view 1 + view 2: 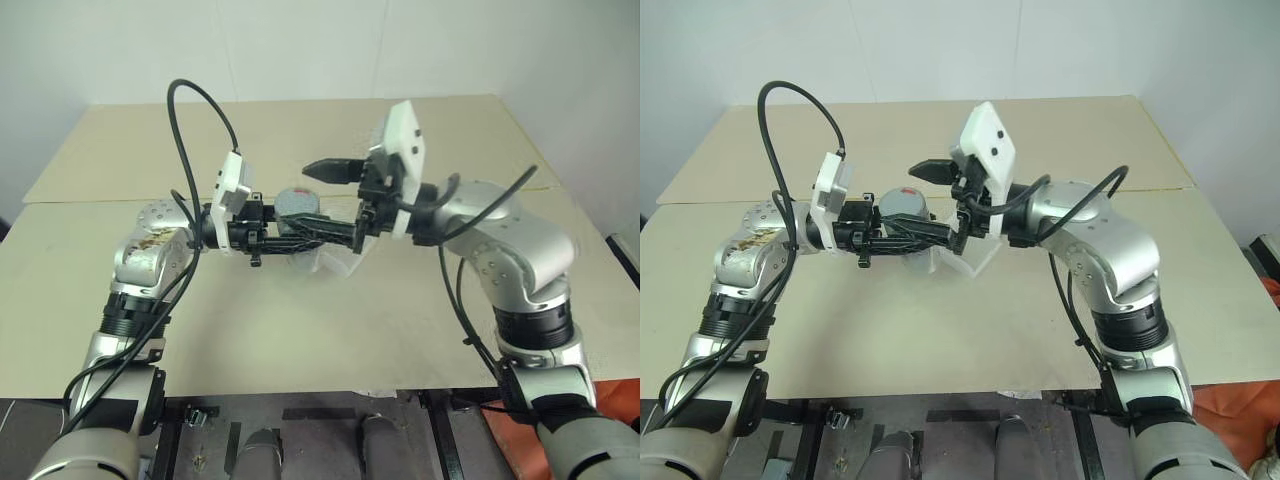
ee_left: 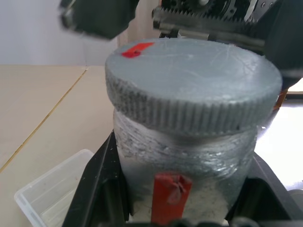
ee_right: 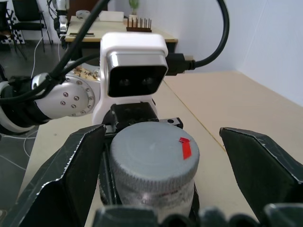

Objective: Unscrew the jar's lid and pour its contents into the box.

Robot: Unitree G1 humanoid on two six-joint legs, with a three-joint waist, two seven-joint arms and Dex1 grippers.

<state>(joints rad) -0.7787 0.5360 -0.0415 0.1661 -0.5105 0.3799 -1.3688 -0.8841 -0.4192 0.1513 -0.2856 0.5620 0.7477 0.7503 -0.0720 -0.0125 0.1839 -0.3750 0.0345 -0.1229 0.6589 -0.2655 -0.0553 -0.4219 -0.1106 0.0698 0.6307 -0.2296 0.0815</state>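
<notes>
The black fingers (image 2: 102, 189) of the left gripper (image 1: 300, 232) are clamped on the jar (image 2: 184, 175), which is held upright above the table (image 1: 300, 330). The lid (image 3: 154, 158), still seated on the jar, is straddled without contact by the widely spread right gripper (image 3: 163, 156). The box (image 2: 52, 189) is seen on the table just below the jar.

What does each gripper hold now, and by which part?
The left gripper holds the jar by its body, below the lid. The right gripper holds nothing; its jaws stand open on either side of the lid.
</notes>
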